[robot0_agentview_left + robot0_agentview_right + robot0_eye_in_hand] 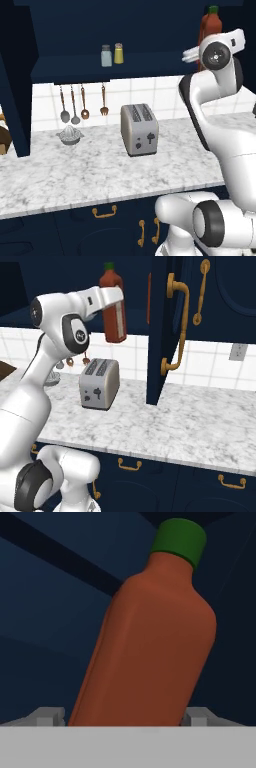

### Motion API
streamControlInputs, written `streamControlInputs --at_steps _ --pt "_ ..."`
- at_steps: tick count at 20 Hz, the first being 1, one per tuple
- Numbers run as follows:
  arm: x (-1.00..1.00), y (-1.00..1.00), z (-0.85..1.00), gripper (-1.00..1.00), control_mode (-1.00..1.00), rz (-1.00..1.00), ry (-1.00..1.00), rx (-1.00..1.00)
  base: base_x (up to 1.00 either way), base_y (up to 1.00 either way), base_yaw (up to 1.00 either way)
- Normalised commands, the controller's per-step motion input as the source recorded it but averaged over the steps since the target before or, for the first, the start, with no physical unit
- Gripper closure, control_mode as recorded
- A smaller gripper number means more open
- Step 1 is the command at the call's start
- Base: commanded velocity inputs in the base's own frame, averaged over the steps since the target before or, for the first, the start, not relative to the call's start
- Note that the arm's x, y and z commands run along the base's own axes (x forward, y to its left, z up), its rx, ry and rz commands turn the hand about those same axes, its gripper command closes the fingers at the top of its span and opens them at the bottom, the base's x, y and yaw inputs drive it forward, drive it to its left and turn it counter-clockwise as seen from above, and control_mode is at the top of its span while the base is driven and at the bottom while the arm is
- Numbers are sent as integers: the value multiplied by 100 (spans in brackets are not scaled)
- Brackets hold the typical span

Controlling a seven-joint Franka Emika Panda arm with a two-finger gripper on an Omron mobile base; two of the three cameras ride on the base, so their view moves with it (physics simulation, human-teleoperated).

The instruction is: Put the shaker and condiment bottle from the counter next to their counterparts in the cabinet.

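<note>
My gripper [116,301] is shut on the condiment bottle [113,308], a tall red-orange bottle with a green cap. It hangs slightly tilted in the air above the counter [75,175], level with the cabinet shelf [100,67]. In the hand view the condiment bottle [150,637] stands between my fingertips [47,716]. On the shelf the yellow shaker [118,53] stands right beside the pale blue-white shaker [106,55]. A red-orange sliver [149,298] shows behind the edge of the open cabinet door [160,331]; I cannot tell what it is.
A silver toaster [139,129] stands on the counter below the shelf. Utensils [82,102] hang on the tiled wall, above a grey juicer [70,135]. The open door with brass handles juts out over the counter to the right of the bottle.
</note>
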Motion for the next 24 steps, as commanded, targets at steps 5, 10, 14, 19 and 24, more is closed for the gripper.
streamControlInputs --at_steps 5,10,14,19,24 --pt "24 -9 0 100 -100 0 -12 0 0 0 0" --pt "18 -3 -6 100 -100 0 -6 1 0 0 0" --pt "0 0 0 100 -100 0 0 0 0 0 0" --pt "16 0 0 100 -100 0 8 17 0 0 0" --pt "13 0 0 100 -100 0 8 8 0 0 0"
